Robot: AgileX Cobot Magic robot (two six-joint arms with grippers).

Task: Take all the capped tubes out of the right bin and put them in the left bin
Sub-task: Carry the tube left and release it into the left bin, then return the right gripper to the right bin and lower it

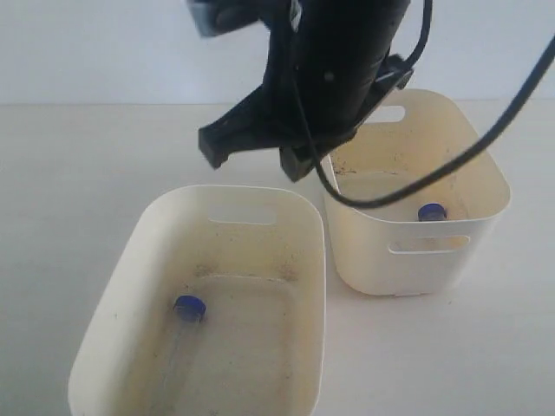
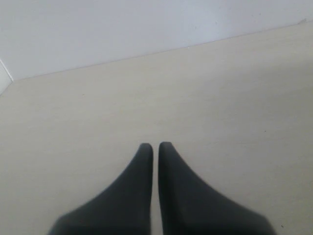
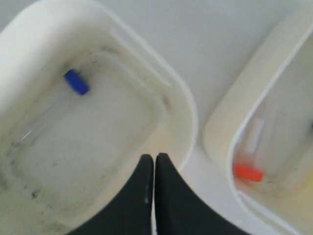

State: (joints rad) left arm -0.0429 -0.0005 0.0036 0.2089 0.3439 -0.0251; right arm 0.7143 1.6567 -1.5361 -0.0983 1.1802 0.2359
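right jaws: clenched, the two black tips pressed together with nothing between them.
below right jaws: the rim of the left bin (image 1: 113,295) on the side facing the right bin (image 1: 416,269), with the strip of tabletop (image 1: 78,173) between the two bins just beyond.
left jaws: drawn together with only a sliver between them, gripping nothing, over bare tabletop and well apart from both bins.
in left bin: one blue-capped tube (image 1: 182,325) lies flat on the speckled floor.
in right bin: an orange-capped tube (image 3: 252,149) lies on the floor close to the wall nearest the left bin; a blue cap (image 1: 431,211) shows farther in, its tube mostly hidden from the exterior view.
task state: by my reading, at least two tubes are left to move.
step in hand: likely a reach across to the right bin for the next tube.
doing it well: spread the jaws before going down, not inside the bin.
approach: come straight down over the tube, jaws set across its length, so the tips straddle the body and do not push it along the floor.
grip point: mid-body or just under the cap should keep it level.
wall risk: the orange-capped tube sits near a tall wall, so one tip may catch the wall or rim; the blue one may be the easier pick.
cable (image 1: 390,195): it droops across the right bin's mouth and could snag.
carry: lift clear of both rims, then let go low over the left bin.
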